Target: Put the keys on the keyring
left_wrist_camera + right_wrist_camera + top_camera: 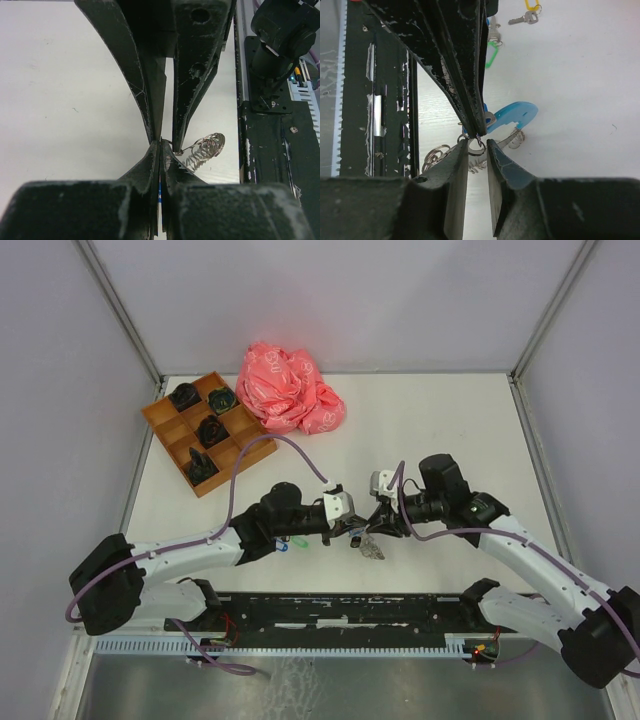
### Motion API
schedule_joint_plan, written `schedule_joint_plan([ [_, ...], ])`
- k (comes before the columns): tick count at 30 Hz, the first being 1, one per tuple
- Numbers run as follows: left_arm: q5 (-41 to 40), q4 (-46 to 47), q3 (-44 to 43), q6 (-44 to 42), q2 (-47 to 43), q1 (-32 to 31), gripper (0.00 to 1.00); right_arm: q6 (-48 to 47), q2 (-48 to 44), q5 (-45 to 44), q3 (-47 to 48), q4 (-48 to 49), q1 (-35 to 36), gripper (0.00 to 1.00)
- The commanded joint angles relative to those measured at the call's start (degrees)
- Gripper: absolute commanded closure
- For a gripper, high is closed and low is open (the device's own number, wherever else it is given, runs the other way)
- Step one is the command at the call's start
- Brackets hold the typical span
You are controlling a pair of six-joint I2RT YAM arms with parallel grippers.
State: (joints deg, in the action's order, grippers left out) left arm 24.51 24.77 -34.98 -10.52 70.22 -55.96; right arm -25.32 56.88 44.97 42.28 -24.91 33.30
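The keyring [371,548] hangs as a silvery coil [207,145] above the white table, with its light blue curved piece [515,112] beside it. My left gripper [161,144] is shut on a small wire loop [479,145] that joins the coil, and a sliver of blue shows in the gap between its jaws. My right gripper [477,148] meets it tip to tip, open, one finger on each side of that loop. Loose keys lie apart on the table: a yellow-tagged one [524,19], a green-tagged one [492,54] and a blue-tagged one [283,547].
A wooden compartment tray [165,420] with dark objects stands at the back left, next to a crumpled pink bag [290,388]. A black rail [340,610] runs along the near edge between the arm bases. Further small rings [436,152] hang by the coil.
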Motion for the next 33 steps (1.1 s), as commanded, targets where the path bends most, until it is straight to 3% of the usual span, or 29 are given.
schedule_joint_plan([
  [1,-0.39,2.91,-0.97,-2.11,-2.01,-0.08,0.97,2.23,1.53,2.28,3.27,-0.78,-0.11,0.73],
  [7,-0.82,2.91,-0.64,-2.35,-2.52,-0.05,0.97,2.37,2.12,3.41,3.68,-1.83,-0.24,0.84],
  [12,-1.62,2.46,-0.23,-2.47,-3.34,-0.08,0.97,2.34,1.77,2.76,3.77,-2.15,-0.48,0.99],
  [33,-6.31,-1.84,2.80,-0.72,-8.06,-0.07,0.97,2.12,-0.44,-3.83,3.77,-2.05,-0.73,0.99],
])
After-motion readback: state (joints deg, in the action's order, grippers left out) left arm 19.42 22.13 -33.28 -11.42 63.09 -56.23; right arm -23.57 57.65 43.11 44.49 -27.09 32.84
